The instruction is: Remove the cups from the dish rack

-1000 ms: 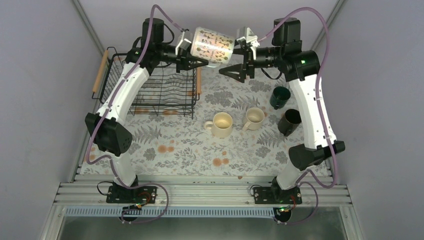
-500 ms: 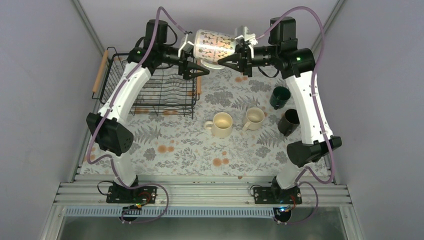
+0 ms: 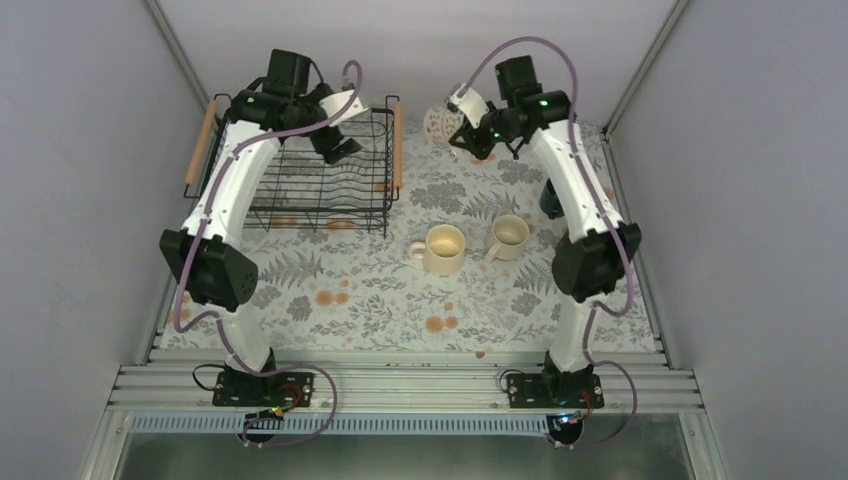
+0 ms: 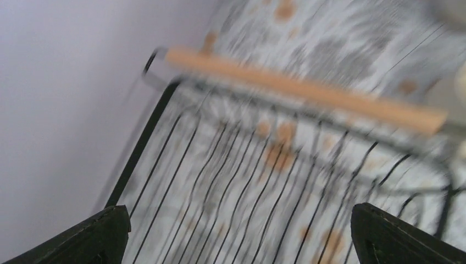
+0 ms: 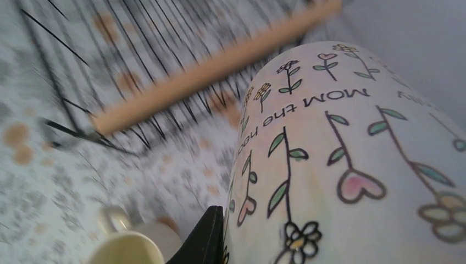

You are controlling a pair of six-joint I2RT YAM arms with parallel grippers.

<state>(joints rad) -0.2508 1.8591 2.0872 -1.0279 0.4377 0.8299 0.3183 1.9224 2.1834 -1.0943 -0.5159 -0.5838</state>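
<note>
One patterned mug (image 3: 437, 122) clamped in right claw (image 3: 457, 136) | left claw (image 3: 335, 150) apart over dish rack (image 3: 300, 196)

Walls (image 3: 90, 200): plain lilac-grey around me.
Table (image 3: 380, 300): floral cloth, grey leaves, orange blooms.
Rail (image 3: 400, 385): ribbed aluminium at my near edge.

White arm links (image 3: 225, 180), black joints (image 3: 212, 270), purple cables (image 3: 530, 39).

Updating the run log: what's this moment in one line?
right tool: holding white flower-patterned mug | left tool: open, above black wire dish rack
</note>
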